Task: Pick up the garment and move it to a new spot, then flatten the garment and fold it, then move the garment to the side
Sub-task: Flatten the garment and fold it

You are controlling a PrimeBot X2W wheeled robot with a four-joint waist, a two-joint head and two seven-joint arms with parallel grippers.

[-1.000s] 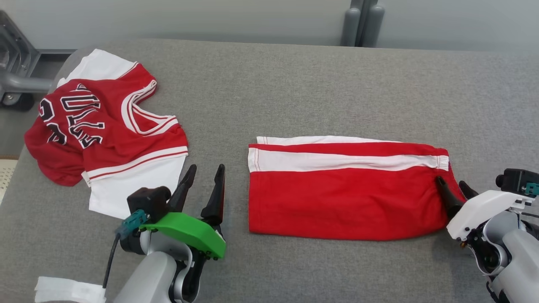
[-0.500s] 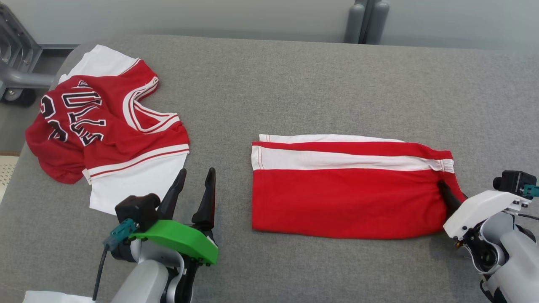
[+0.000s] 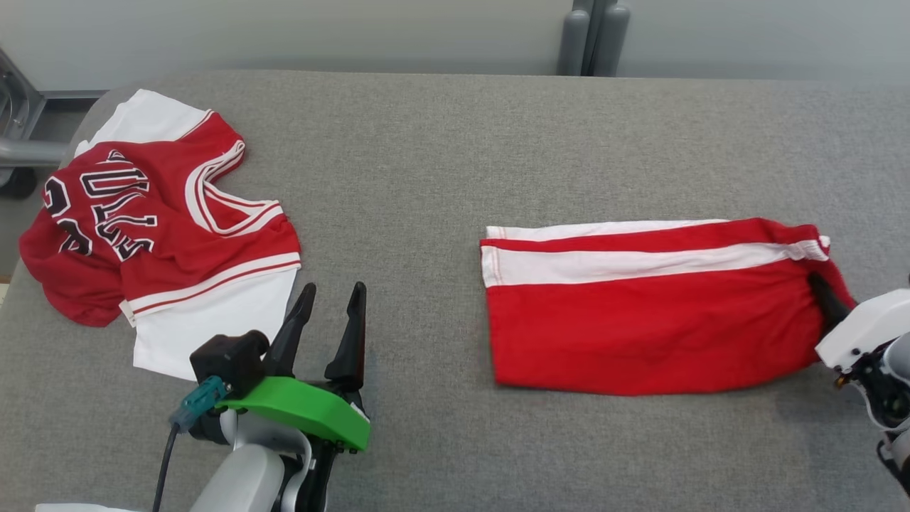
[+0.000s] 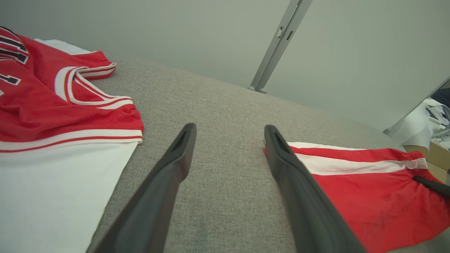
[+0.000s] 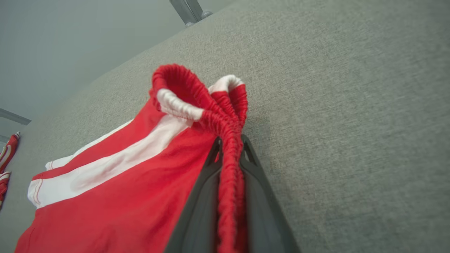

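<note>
Although the head view cuts the right arm off at its edge and shows just one dark finger of the right gripper point(image 3: 817, 283), the right wrist view makes the hold plain: both fingers are pressed together on the elastic waistband point(image 5: 228, 116) of the red shorts point(image 3: 640, 327), with the gathered band bunched into a loop above the fingertips. Folded into a long rectangle with a white side stripe, these shorts lie flat toward the right end of the grey desk point(image 3: 455, 156), their waistband end raised slightly where it is pinched and its underside hidden. Near the desk's front edge, left of its middle, the left gripper point(image 3: 333, 288) hovers with its fingers spread wide apart and nothing between them. At the desk's left end lies a crumpled red and white basketball jersey point(image 3: 156, 227), its lower body reaching the desk's edge. Its black, white-edged block lettering is turned sideways and creased; what looks like "ULLS" can be read, the first letter lost in a fold, and the numerals beside it are too folded to make out. By the desk's front left corner a pale scrap point(image 3: 85, 508) is cut off by the frame and cannot be identified.
</note>
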